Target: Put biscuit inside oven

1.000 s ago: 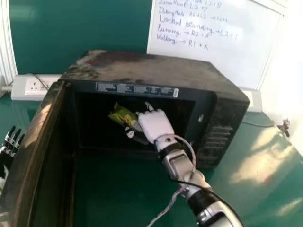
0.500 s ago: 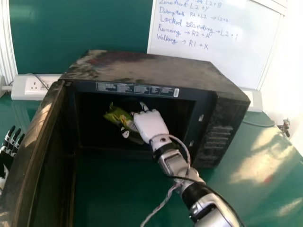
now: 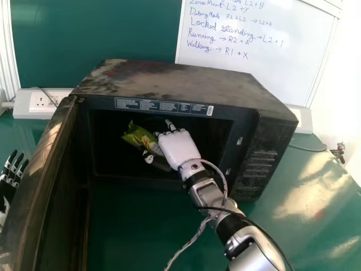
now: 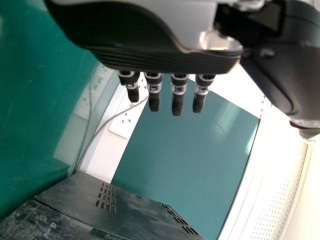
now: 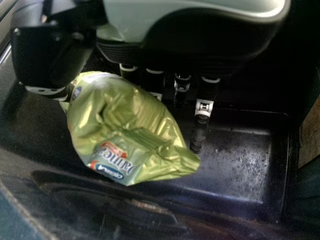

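The black oven stands on the green table with its door swung out on the left. My right hand is inside the oven's mouth, its fingers and thumb round a green biscuit packet. In the right wrist view my right hand holds the biscuit packet between thumb and fingers, above the oven's dark floor. My left hand is at the far left, outside the door; in the left wrist view the left hand has its fingers straight and holds nothing.
A socket box lies behind the oven on the left. A whiteboard leans behind it. The green table extends to the oven's right, with a cable near its back edge.
My right hand has shifted left inside the oven with the packet, mostly in the earlier half second. The left hand looks unmoved.
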